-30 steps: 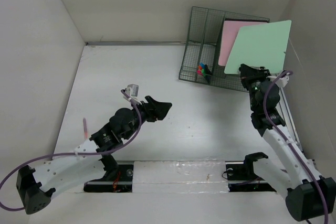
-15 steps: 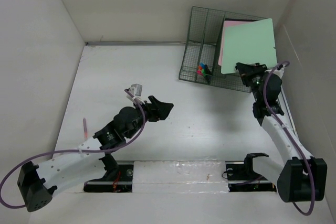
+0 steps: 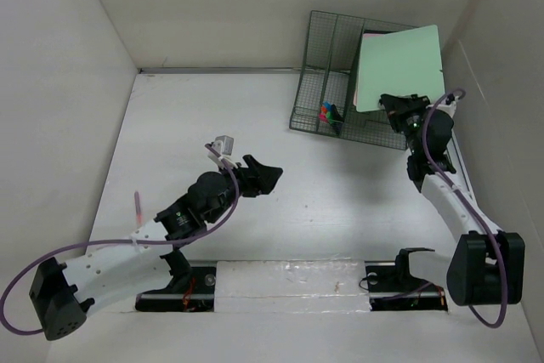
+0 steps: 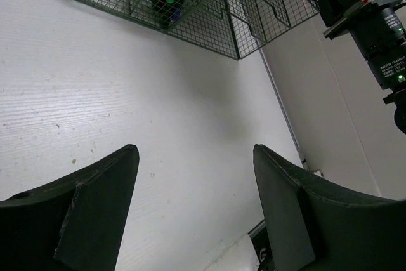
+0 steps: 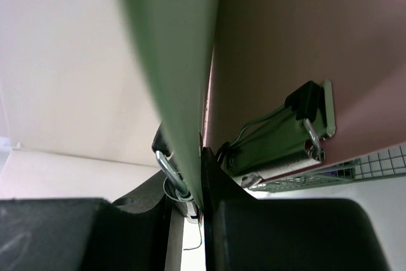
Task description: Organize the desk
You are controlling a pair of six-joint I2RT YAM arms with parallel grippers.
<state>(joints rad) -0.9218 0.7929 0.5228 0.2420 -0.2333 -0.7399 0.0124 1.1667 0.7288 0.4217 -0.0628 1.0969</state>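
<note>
The right end effector (image 3: 399, 108) is clamped shut on the lower edge of a pale green flat board (image 3: 398, 65), its two dark fingers pinching the sheet close to a small silver wire clip, so I take it for a clipboard. It holds the board almost upright over the dark green wire-mesh rack (image 3: 327, 36), which stands at about one o'clock on the matte white surface (image 3: 212, 116), hard by the far right corner of the walls. From the wrist view the green board hangs just beside a pink clipboard (image 5: 285, 42) whose metal clip points down into the mesh, and that pink one looks already filed in the rack's right-hand compartment. Whether the two boards touch I cannot tell. A bunch of bright coloured markers (image 3: 326, 112) stands in a small front compartment at the rack's six o'clock side. The left end effector (image 3: 259, 176) hovers near the middle of the surface with its jaws spread wide and nothing between them, only bare white tabletop below. By my reckoning the tidying is nearly done: pens and pink clipboard are stowed, though I see a reddish pen-like stick lying loose at the left edge of the surface, and what comes next is to lower the green board into the slot beside the pink one and let go.
</note>
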